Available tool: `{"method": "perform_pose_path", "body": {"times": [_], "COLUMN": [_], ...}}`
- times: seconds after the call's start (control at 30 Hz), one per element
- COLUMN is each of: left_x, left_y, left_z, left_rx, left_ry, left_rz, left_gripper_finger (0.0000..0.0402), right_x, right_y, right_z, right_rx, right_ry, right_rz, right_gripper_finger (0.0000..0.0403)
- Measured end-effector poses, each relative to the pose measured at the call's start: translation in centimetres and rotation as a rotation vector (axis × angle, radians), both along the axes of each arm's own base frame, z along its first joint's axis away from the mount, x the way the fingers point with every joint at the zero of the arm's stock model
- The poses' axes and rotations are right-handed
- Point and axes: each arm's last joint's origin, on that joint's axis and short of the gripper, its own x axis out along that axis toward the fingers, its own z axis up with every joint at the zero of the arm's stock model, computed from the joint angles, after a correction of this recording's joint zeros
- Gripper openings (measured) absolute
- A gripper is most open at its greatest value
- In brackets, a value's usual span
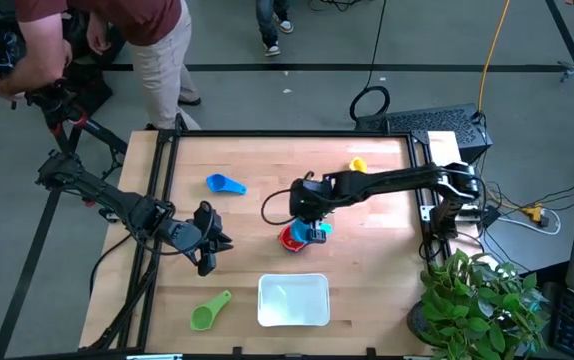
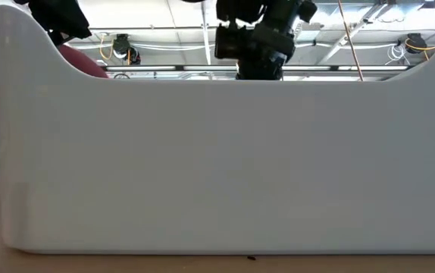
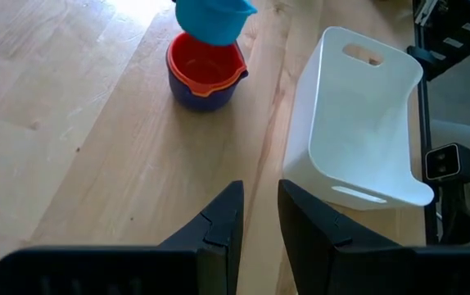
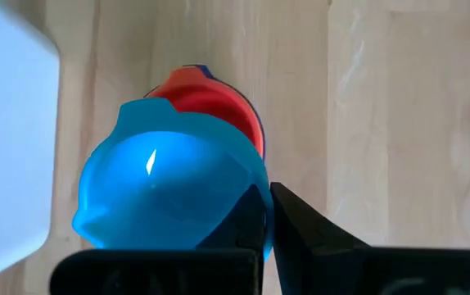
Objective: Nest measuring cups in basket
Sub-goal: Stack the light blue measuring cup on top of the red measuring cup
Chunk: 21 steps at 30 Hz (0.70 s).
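Note:
My right gripper (image 1: pixel 312 226) hangs over the middle of the table, shut on a light blue measuring cup (image 4: pixel 161 180). That cup hovers just above a stack (image 3: pixel 206 70) of a red cup in an orange one in a dark blue one, standing on the wood. My left gripper (image 3: pixel 259 217) waits slightly open over the table's left part, touching nothing. Another blue cup (image 1: pixel 225 184), a yellow cup (image 1: pixel 358 164) and a green cup (image 1: pixel 209 311) lie apart on the table. The white basket (image 1: pixel 293 300) rests near the near edge. My right gripper holds the light blue cup by its wall (image 4: pixel 255 176) on the side toward the wrist, coming from above. One finger (image 4: pixel 300 229) shows outside the wall; the other seems to be inside the cup. The cup is upright and lifted clear above the stack.
The basket's wall (image 2: pixel 217 167) fills the low view. A person (image 1: pixel 117 30) bends by the table's far left corner. A potted plant (image 1: pixel 477 300) stands off the near right corner. Bare wood lies between the stack and the basket.

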Motion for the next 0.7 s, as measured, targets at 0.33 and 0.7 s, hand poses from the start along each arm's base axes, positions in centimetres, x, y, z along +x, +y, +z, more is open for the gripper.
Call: {"method": "perform_pose_path", "body": {"times": [0.33, 0.7], "left_x": [0.0, 0.0], "left_y": [0.0, 0.0], "left_z": [0.0, -0.1], "left_rx": [0.006, 0.002], "left_ry": [0.006, 0.007], "left_rz": [-0.004, -0.002], "left_gripper_finger": [0.0081, 0.0081], "right_x": [0.9, 1.2], "right_y": [0.6, 0.6], "right_z": [-0.6, -0.9], "right_rx": [0.033, 0.027], "right_ry": [-0.039, -0.054], "right_rz": [0.003, 0.009], "right_gripper_finger": [0.0, 0.0006]}}
